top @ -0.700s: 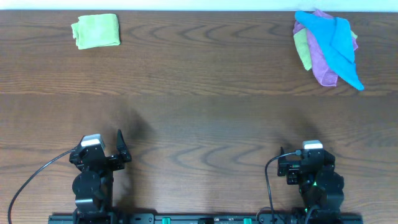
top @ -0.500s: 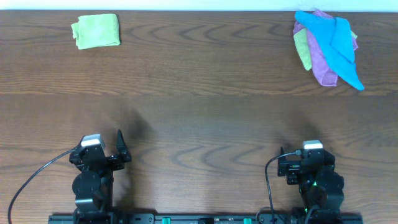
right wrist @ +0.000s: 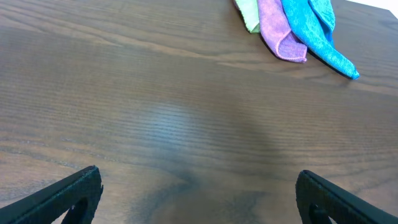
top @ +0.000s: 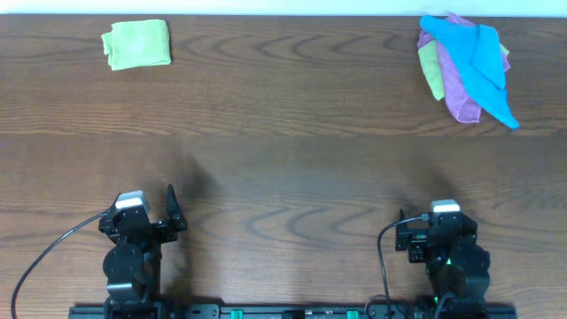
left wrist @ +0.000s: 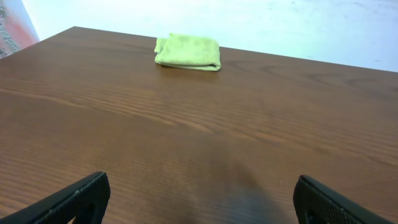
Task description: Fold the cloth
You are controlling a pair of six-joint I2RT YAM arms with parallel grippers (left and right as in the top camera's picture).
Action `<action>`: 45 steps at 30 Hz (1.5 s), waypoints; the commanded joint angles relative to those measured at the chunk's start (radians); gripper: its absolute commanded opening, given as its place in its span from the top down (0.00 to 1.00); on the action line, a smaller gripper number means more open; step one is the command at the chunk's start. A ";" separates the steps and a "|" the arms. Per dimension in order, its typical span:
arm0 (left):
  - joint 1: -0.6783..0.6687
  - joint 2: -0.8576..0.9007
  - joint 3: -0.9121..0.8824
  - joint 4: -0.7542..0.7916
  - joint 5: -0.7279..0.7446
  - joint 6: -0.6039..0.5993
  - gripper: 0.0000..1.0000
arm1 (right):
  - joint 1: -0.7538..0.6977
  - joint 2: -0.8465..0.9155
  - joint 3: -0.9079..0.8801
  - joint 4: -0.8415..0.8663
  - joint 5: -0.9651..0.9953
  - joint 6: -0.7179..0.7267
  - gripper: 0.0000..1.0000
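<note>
The sky-blue cloth (top: 478, 62) lies crumpled on top of a pile at the table's far right corner; it also shows in the right wrist view (right wrist: 311, 25). My left gripper (left wrist: 199, 199) is open and empty near the front left edge, over bare wood. My right gripper (right wrist: 199, 196) is open and empty near the front right edge, well short of the pile. In the overhead view the left arm (top: 133, 239) and the right arm (top: 447, 244) sit low at the front.
Under the blue cloth lie a purple cloth (top: 456, 93) and a lime-green cloth (top: 431, 71). A folded lime-green cloth (top: 136, 43) sits at the far left, also in the left wrist view (left wrist: 188, 51). The wooden table (top: 283, 151) spans the view.
</note>
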 commanded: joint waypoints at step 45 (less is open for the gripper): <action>0.007 -0.009 -0.027 -0.007 -0.018 0.007 0.05 | -0.010 -0.010 -0.012 0.440 -0.031 0.193 0.01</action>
